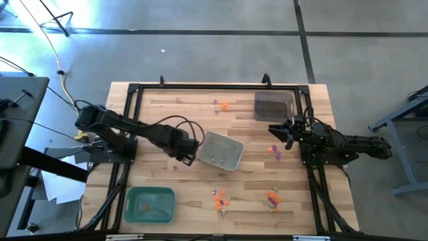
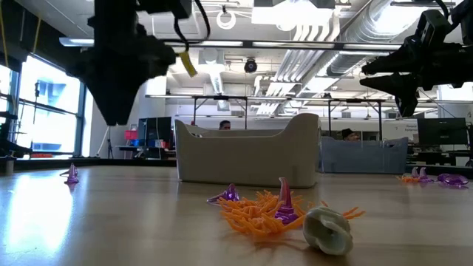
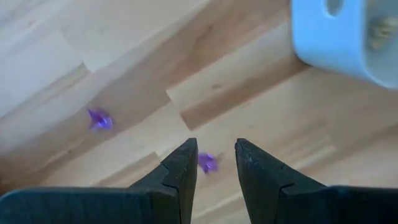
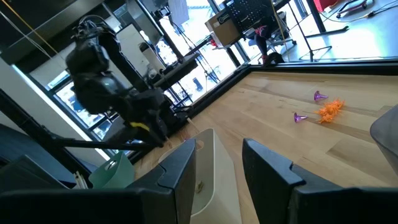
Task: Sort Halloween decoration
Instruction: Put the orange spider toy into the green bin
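**Inspector:** Taking the grey tray as reference. The left gripper is hovering just off its left end, pointing down at the table, fingers parted with nothing between them. A purple trinket is lying on the wood directly under that gap; a second purple one is sitting a little farther from the tray.

**Assistant:** And the right gripper?

**Inspector:** It is waiting well right of the tray, raised off the table, fingers likewise spread and empty. More trinkets are lying just below it, between it and the tray.

**Assistant:** Where is the rest of the decoration?

**Inspector:** Scattered. One orange and two purple pieces are lying beyond the tray; two mixed clusters are lying on the near side. A few pale pieces appear to be resting inside the tray (too small to confirm). A green tray is sitting near-left, a dark tray far-right.

**Assistant:** Handling?

**Inspector:** I am judging these pieces featherweight, thin plastic, probably slick on the wood. The orange ones are looking spiky and liable to tangle with neighbours; the purple ones are showing a flat base and a point. I would be gripping the purple piece across its raised middle, coming straight down, since a glancing touch is likely to flick it away.
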Available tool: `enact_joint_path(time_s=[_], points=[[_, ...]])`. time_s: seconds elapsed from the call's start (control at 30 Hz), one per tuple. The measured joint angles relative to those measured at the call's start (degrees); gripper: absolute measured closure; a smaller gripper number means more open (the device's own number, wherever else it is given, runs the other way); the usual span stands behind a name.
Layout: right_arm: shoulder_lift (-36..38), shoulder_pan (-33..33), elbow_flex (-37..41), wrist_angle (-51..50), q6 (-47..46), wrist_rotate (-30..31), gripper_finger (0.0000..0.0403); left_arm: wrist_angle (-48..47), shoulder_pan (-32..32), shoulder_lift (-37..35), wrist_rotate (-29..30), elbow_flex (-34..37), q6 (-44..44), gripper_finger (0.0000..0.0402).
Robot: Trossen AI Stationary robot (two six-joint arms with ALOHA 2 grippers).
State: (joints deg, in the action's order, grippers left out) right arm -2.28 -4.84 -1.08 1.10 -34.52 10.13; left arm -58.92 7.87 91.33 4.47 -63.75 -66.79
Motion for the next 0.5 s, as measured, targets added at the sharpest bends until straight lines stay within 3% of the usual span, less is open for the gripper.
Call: enact_joint_path(time_s=[0.23, 0.5], points=[[0.0, 0.0, 0.0, 0.0, 0.0, 0.0, 0.0277, 4.0, -11.4, 0.9, -1.1, 0.0, 17.3, 0.0303], [0.0, 0.0, 0.0, 0.0, 0.0, 0.0, 0.0277, 22.9, -26.0, 2.9, -5.4, 0.0, 34.3, 0.0299]])
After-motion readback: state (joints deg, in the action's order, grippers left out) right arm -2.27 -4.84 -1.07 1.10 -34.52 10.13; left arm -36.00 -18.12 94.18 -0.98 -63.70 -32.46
